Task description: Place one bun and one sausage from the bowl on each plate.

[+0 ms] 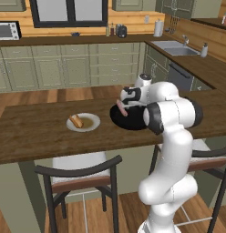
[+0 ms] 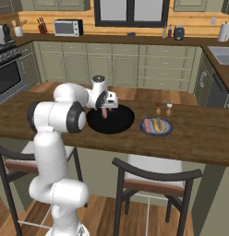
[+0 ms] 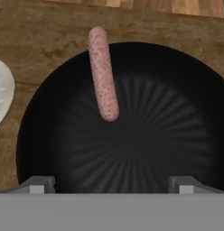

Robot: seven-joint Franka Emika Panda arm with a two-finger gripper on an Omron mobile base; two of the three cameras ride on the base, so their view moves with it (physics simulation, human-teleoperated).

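The wide black bowl lies directly under my gripper, whose fingertips stand far apart, open and holding nothing. One pink sausage rests in the bowl, its far end leaning on the rim; it also shows as sausage and sausage just below my hand. To the bowl's left, the white plate carries a bun; its edge shows as the white plate. To the bowl's right, the greyish-blue plate holds a bun and a sausage.
Everything sits on a long wooden counter. Two small shakers stand just behind the blue plate. Dark-framed chairs are tucked under the counter's near edge. Kitchen cabinets and a sink run along the far walls.
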